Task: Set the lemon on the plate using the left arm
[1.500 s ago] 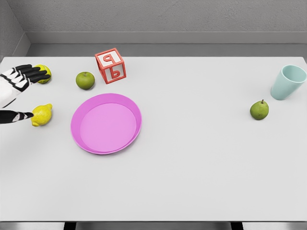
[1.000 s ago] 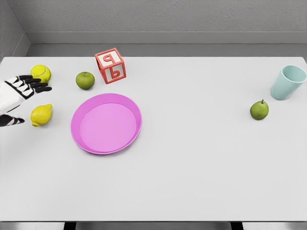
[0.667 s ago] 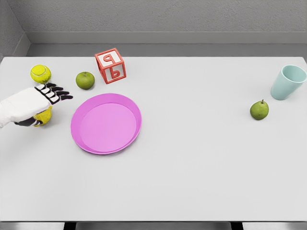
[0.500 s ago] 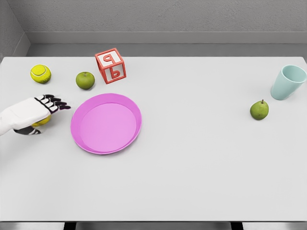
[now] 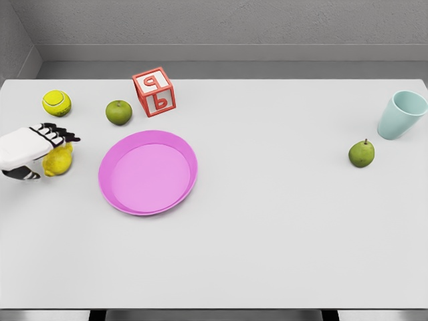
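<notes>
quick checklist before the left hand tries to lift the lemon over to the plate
1. Left hand at the lemon: ok, it sits over the lemon's left side.
2. Fingers closed firmly around the lemon: cannot tell, the hand hides the contact.
3. Plate free to receive: ok, nothing lies in the pink plate.
4. Path from lemon to plate: ok, only bare table between them.
5. Look-alikes out of the way: ok, the tennis ball and green apple sit farther back, apart from the hand.
6. Right arm clear: ok, it is not in view.
</notes>
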`<action>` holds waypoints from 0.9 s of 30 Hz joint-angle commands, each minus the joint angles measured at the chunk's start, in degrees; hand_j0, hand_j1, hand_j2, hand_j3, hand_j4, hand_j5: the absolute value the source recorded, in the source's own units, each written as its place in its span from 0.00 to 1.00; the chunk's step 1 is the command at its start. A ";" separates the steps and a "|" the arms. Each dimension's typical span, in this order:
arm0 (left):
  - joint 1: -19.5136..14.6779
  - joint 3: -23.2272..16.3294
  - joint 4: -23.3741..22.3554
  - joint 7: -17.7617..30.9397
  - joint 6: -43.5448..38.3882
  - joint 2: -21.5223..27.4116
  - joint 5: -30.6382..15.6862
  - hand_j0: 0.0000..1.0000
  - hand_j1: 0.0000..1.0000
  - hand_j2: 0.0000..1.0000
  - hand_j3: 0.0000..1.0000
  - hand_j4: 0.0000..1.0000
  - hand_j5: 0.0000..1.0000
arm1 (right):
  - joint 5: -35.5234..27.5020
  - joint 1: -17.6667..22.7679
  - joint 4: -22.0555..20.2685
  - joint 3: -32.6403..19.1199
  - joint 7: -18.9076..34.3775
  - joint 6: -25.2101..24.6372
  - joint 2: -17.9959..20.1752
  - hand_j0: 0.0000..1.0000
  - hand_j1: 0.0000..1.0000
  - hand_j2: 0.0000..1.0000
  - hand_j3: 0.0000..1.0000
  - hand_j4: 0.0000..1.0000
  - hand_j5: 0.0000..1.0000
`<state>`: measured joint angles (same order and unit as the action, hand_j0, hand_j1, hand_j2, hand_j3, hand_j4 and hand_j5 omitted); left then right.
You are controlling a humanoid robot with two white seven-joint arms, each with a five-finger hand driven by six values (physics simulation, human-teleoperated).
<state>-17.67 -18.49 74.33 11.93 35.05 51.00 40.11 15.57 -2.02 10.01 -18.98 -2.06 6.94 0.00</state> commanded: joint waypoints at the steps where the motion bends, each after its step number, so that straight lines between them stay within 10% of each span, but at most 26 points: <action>1: 0.00 -0.32 -0.07 0.11 -0.05 -1.17 -0.04 1.00 1.00 1.00 1.00 1.00 1.00 | -0.01 0.00 0.01 0.00 -0.05 0.00 0.00 1.00 1.00 1.00 1.00 1.00 1.00; 11: -0.09 -0.85 -0.51 0.19 -0.05 -1.17 0.67 1.00 1.00 1.00 1.00 1.00 1.00 | -0.01 0.00 0.01 0.00 -0.05 0.00 0.00 1.00 1.00 1.00 1.00 1.00 1.00; 27: -0.18 -1.73 -0.42 0.19 -0.05 -0.73 2.60 0.72 0.72 0.72 0.72 0.72 0.72 | -0.01 0.00 0.01 0.00 0.04 0.00 0.00 1.00 1.00 1.00 1.00 1.00 1.00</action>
<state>-17.84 -20.21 73.90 12.15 35.05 50.16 42.86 15.57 -2.02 10.00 -18.98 -2.05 6.94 0.00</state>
